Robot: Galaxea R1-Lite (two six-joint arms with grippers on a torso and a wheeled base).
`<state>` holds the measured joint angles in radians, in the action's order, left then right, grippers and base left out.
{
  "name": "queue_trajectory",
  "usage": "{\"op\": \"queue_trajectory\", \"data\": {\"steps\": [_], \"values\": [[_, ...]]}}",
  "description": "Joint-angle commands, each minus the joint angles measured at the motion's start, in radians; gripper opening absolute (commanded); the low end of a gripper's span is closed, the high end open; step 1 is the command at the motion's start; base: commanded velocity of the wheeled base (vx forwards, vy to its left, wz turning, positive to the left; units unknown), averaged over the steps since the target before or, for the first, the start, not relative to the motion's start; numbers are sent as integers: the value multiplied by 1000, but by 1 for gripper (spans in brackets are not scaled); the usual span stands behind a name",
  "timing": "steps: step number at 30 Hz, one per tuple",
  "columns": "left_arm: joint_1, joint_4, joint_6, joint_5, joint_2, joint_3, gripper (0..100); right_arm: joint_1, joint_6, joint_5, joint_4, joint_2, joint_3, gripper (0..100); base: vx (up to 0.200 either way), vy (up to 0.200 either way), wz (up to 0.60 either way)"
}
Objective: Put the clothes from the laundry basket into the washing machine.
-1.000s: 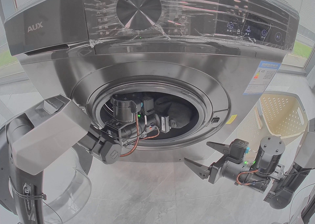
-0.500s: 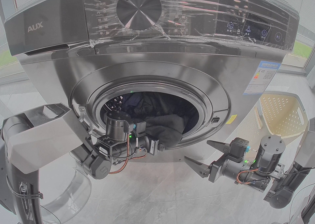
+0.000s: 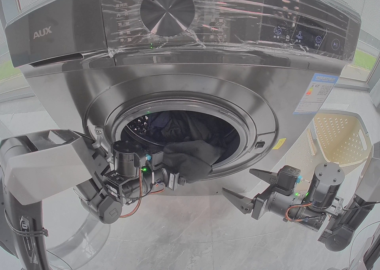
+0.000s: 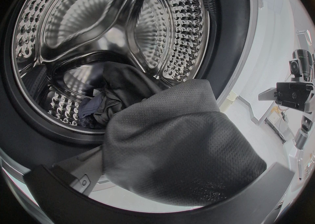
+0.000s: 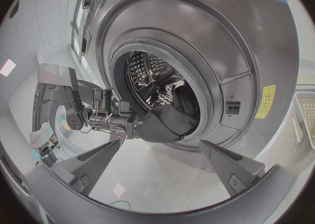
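The washing machine [image 3: 190,80] stands with its door open and dark clothes [image 3: 186,128] lie in its drum [image 4: 98,31]. A dark grey mesh garment [image 3: 190,162] hangs out over the lower rim of the opening. It is draped over my left gripper [image 3: 183,179], which sits just outside the rim. In the left wrist view one finger [image 4: 78,172] stands wide and the garment [image 4: 177,149] hides the other. My right gripper [image 3: 237,182] hovers open above the floor, to the right of the opening, with nothing between its fingers [image 5: 98,162].
The cream laundry basket [image 3: 340,140] stands on the floor to the right of the machine; I see no clothes in the part that shows. The round glass door [image 3: 79,227] is swung open at the lower left, behind my left arm. Grey tiled floor lies in front.
My left gripper has drawn back out of the drum, down and to the left. The grey garment came with it and now hangs over the rim. The right arm has not moved.
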<state>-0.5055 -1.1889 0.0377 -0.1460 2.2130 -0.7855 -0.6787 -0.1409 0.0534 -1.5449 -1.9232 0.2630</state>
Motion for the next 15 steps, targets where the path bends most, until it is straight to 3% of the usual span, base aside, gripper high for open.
{"op": "queue_trajectory", "data": {"steps": [1,7,12,13,15], "values": [[7,-9,-13,-3,-10,-4,100,1,0,0,0,3,1,100,0,0,0],[-44,-97,-45,-15,71,-138,100,-7,0,-1,-1,-2,5,100,0,0,0],[-64,-93,-58,-1,169,-258,100,2,0,0,0,1,4,100,0,0,0],[-64,-92,-58,-1,186,-273,0,2,0,0,0,1,4,100,0,0,0],[-64,-92,-61,0,212,-296,0,1,0,0,0,0,4,100,0,0,0]]}}
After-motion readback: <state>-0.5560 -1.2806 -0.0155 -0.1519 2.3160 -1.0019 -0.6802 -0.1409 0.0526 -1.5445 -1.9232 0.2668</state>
